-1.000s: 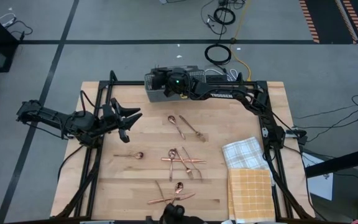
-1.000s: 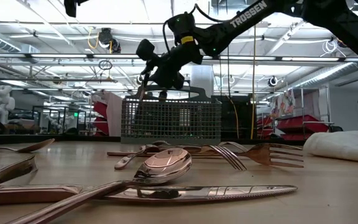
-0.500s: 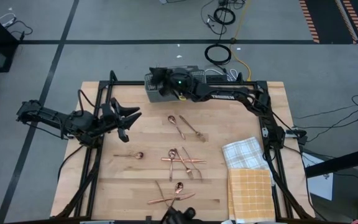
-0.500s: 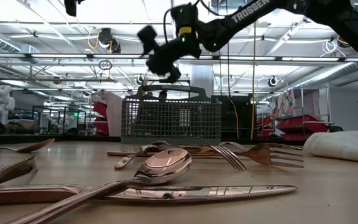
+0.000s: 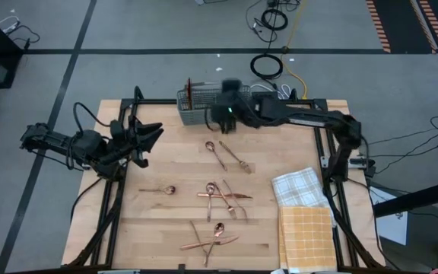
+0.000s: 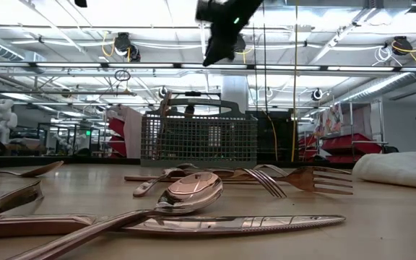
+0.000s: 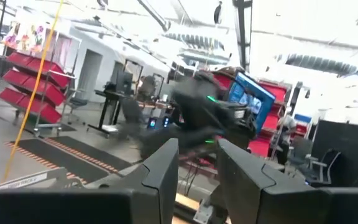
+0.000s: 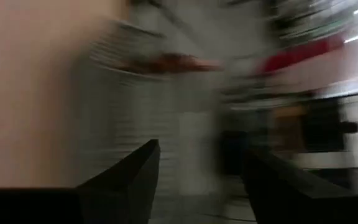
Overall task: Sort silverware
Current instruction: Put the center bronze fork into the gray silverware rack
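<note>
1. Silverware (image 5: 217, 199) lies spread on the bench (image 5: 150, 228), in front of the caddy (image 5: 202, 106). The spoons, forks and knives are all copper coloured.
2. One piece (image 5: 190, 90) stands up in the caddy's left end. It looks sorted already.
3. A spoon and fork (image 5: 226, 156) lie nearest the caddy. More pieces lie crossed farther from it, and one spoon (image 5: 158, 189) lies apart, on the left.
4. The right claw (image 5: 227, 122) is up in the air by the caddy's front wall. Its fingers (image 8: 123, 180) are spread apart and nothing is between them.
5. The left claw (image 5: 147, 137) waits to the left of the caddy, over the bench edge. Its fingers (image 7: 160, 168) have a gap between them and hold nothing.
6. I think one drop is done and the next pick comes now.
7. For the next move, the right claw would go down to the spoon and fork nearest the caddy. It must come low and straight over one thin handle, then pinch it without pushing the piece beside it.
8. Two checked cloths (image 5: 304, 217) lie to the right of the silverware. They are not part of the job.
</note>
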Tool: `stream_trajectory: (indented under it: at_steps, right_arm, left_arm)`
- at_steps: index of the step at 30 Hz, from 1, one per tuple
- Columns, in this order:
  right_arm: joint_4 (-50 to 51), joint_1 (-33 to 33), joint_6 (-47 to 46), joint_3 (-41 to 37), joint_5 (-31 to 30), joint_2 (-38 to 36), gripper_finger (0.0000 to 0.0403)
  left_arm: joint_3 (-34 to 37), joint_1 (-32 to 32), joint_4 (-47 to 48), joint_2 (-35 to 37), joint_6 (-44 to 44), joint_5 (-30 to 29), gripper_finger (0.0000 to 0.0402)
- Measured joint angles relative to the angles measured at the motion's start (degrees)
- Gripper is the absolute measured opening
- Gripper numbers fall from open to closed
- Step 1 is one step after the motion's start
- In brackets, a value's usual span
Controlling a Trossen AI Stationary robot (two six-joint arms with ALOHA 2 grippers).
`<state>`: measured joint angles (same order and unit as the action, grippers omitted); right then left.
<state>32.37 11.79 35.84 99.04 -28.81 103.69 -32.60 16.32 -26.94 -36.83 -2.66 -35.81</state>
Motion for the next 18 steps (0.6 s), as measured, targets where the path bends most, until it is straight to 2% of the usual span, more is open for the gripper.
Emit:
stream_trajectory:
  at_steps: [2,4,6,8,13,18]
  right_arm:
    - [9.6,-2.4,-17.2,0.0,10.3,-2.5,0.0203]
    - [15.6,-5.5,-29.8,0.0,19.4,-3.9,0.0203]
    - [18.7,-9.7,-37.0,0.0,22.2,-3.9,0.0203]
    - [20.1,-14.5,-40.5,0.0,20.6,-2.7,0.0203]
    - [24.3,-23.0,-49.0,0.0,10.4,2.0,0.0203]
    - [29.1,-26.0,-62.0,-0.1,9.5,8.0,0.0203]
  left_arm:
    - [0.0,0.0,0.0,0.5,0.0,0.0,0.0114]
    - [0.0,0.0,0.3,0.9,0.0,0.0,0.0114]
    - [0.0,0.0,0.6,0.9,0.2,0.0,0.0114]
    - [0.0,0.0,0.9,0.9,0.2,0.0,0.0114]
    - [0.0,0.0,0.9,0.9,0.0,0.0,0.0114]
    - [0.0,0.0,0.9,0.9,-0.1,0.2,0.0114]
